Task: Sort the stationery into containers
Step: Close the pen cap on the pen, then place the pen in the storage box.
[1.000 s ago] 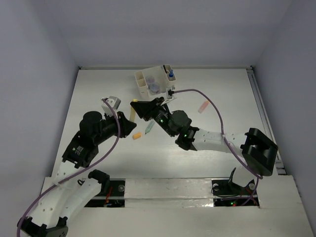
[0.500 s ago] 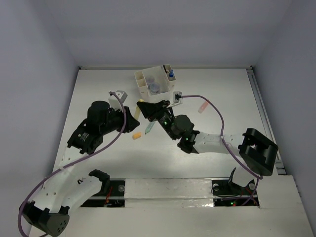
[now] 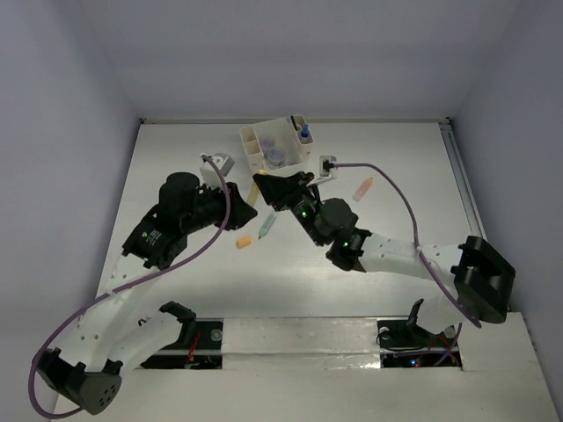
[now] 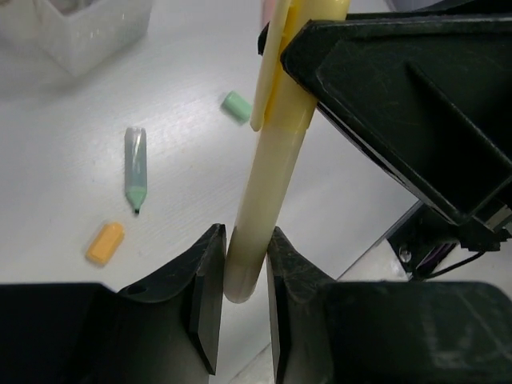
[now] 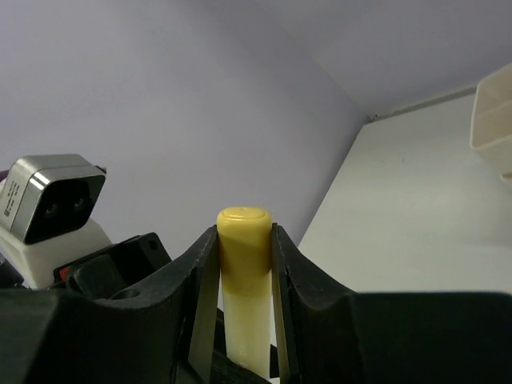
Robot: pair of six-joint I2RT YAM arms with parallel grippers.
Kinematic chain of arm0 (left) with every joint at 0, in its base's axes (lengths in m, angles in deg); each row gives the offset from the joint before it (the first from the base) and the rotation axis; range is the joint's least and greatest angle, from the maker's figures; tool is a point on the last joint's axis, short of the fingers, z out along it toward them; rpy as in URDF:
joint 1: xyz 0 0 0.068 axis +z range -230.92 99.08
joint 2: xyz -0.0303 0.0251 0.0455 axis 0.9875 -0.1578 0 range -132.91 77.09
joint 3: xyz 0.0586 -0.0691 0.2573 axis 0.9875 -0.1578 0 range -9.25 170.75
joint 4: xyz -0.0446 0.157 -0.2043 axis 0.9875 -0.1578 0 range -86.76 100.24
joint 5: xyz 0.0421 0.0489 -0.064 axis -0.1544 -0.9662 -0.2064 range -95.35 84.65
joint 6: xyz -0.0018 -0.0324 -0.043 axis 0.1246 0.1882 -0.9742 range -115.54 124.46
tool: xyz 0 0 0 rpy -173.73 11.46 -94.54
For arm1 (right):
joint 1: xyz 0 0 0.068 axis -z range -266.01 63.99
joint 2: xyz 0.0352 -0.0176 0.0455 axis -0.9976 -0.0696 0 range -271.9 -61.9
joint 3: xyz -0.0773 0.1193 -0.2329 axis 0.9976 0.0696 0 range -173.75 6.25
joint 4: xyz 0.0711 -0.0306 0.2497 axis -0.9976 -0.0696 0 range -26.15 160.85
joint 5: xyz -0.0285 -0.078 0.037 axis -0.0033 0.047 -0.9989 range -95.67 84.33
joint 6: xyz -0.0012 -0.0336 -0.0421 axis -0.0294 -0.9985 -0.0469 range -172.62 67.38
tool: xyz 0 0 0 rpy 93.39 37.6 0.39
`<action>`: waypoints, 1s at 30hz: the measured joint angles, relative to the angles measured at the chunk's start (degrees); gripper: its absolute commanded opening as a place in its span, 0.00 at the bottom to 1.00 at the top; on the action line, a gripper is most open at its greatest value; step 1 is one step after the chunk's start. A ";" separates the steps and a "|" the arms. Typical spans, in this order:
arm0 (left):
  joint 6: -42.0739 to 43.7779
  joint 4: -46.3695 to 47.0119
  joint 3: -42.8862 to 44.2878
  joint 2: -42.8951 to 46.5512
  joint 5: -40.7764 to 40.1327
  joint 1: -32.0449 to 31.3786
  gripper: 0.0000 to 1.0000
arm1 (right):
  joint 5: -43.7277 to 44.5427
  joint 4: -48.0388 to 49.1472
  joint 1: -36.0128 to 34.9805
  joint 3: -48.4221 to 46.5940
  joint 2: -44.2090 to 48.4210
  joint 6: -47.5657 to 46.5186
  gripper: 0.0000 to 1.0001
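A pen with a cream barrel and a yellow cap (image 4: 272,136) is held off the table by both grippers. My left gripper (image 4: 244,280) is shut on its barrel end. My right gripper (image 5: 244,240) is shut on its yellow cap (image 5: 243,232). In the top view the two grippers meet, left (image 3: 241,193) and right (image 3: 266,188), just in front of the cream-white organizer (image 3: 257,141). The organizer holds a blue-capped bottle (image 3: 304,134) and a purple jar (image 3: 276,156). A light green marker (image 3: 266,226), an orange block (image 3: 244,241) and a green block (image 4: 237,106) lie on the table.
A pink item (image 3: 362,187) lies on the table to the right of the grippers. The right arm's cable (image 3: 396,189) arcs over it. A corner of the organizer (image 4: 88,32) shows at the top left of the left wrist view. Grey walls close the table's back and sides.
Both grippers, joined on the pen, have moved right and a little toward the organizer. The left arm has stretched forward. The items on the table have not moved.
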 measured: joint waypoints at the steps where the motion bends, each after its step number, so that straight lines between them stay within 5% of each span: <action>1: -0.04 2.16 -0.74 0.83 0.26 0.00 0.17 | -0.76 -1.84 0.55 -1.22 0.76 -1.01 0.00; 5: -0.61 13.11 -4.39 4.37 -1.99 1.03 0.54 | -6.21 -9.51 3.91 -8.28 0.13 -4.17 0.00; 10: -0.31 18.21 -8.35 12.83 -4.81 2.29 0.79 | -9.62 -17.03 9.42 -21.16 -7.52 -7.52 0.00; 11: -0.22 18.03 -9.49 15.39 -5.40 2.27 0.99 | -9.66 -17.92 10.51 -23.82 -9.27 -8.41 0.00; 18: 0.85 16.55 -15.15 28.44 -11.45 2.27 0.99 | -9.73 -22.34 15.19 -37.90 -20.13 -16.04 0.00; 30: 1.84 13.64 -16.57 31.01 -17.55 2.64 0.99 | -9.66 -27.50 16.00 -62.25 -41.75 -35.87 0.00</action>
